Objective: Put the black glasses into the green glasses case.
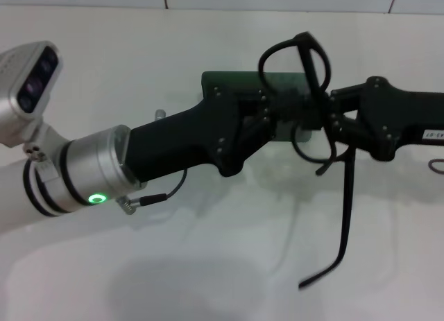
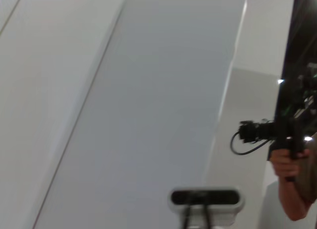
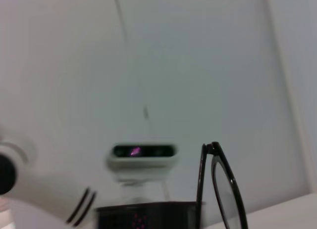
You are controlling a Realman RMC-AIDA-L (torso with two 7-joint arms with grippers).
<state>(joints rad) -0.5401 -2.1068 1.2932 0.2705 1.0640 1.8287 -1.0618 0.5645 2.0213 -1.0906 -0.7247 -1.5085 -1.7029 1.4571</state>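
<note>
The black glasses (image 1: 310, 92) are held up in the air above the table, one lens up, the other down, and one temple arm hangs down towards the table. My right gripper (image 1: 331, 120) comes in from the right and is shut on the frame near the bridge. One lens also shows in the right wrist view (image 3: 224, 189). My left gripper (image 1: 281, 114) reaches in from the left and meets the glasses at the same spot. The green glasses case (image 1: 222, 80) lies on the table behind both grippers, mostly hidden by them.
The white table (image 1: 208, 265) spreads in front, with a tiled wall behind. In the left wrist view, a person's hand (image 2: 285, 162) holds a black camera rig, and my right wrist camera (image 2: 205, 199) shows too.
</note>
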